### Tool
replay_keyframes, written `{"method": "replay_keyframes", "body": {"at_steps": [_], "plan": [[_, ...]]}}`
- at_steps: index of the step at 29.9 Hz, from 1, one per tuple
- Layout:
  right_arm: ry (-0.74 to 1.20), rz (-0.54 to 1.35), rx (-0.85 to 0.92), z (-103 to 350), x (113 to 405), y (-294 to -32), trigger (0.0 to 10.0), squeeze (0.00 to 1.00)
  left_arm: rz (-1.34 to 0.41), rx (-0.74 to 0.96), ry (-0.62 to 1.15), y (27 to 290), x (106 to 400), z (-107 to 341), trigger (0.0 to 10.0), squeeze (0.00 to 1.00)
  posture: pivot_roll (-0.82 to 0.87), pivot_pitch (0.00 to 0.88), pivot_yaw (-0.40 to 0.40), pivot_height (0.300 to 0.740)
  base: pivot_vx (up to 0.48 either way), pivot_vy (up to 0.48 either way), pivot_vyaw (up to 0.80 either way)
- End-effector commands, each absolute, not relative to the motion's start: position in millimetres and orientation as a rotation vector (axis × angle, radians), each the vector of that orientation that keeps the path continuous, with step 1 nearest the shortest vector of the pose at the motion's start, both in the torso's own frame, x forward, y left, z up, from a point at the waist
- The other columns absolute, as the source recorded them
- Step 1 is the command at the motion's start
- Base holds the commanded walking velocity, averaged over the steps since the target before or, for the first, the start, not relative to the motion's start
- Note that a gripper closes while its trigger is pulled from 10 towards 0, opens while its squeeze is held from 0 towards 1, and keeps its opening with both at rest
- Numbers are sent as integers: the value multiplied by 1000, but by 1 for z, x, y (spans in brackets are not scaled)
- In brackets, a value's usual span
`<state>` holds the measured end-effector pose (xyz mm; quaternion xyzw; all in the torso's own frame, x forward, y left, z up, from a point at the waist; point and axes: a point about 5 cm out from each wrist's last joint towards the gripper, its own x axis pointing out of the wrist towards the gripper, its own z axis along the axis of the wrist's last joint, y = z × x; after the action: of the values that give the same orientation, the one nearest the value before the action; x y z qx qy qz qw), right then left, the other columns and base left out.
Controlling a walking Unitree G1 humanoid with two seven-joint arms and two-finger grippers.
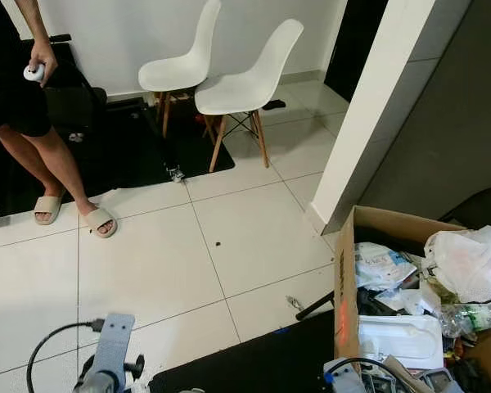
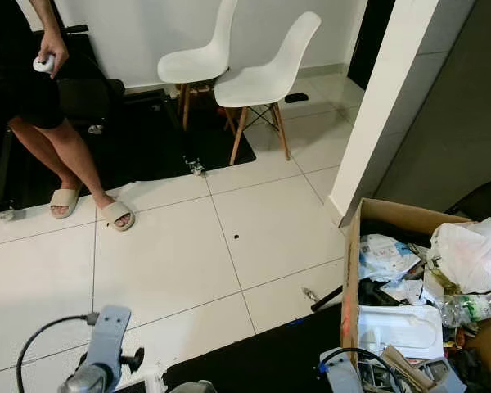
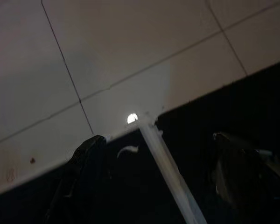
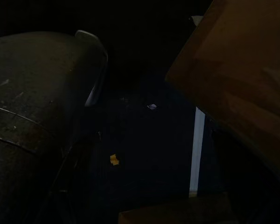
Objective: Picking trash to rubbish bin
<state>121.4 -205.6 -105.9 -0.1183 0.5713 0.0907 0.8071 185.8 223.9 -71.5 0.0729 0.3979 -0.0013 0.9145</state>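
Searching for trash with neither claw's grip discernible, arms low beside the cardboard box (image 1: 349, 270) of rubbish (image 1: 466, 262) at right; next, closing on the small scrap (image 1: 295, 304) on the tiled floor (image 1: 147, 262).

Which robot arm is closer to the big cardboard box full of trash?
The right arm. It sits at the bottom edge, right against the cardboard box's near corner. The left arm is low on the other side, over the white floor tiles, with a black mat between.
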Motion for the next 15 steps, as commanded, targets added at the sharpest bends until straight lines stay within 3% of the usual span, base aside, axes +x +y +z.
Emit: {"method": "replay_keyframes", "body": {"at_steps": [1,9,15], "plan": [[1180,218,-252,-104,131,-198,10000,0,-7,141,788,219,192,-69,10000,0,139,5,-13,740,0,0,0],[1153,132,-206,-102,135,-203,10000,0,-22,177,841,219,182,-75,10000,0,139,5,-13,740,0,0,0],[963,-136,-78,-79,175,-232,10000,0,-28,186,919,220,161,-85,10000,0,132,9,-5,740,0,0,0]]}}
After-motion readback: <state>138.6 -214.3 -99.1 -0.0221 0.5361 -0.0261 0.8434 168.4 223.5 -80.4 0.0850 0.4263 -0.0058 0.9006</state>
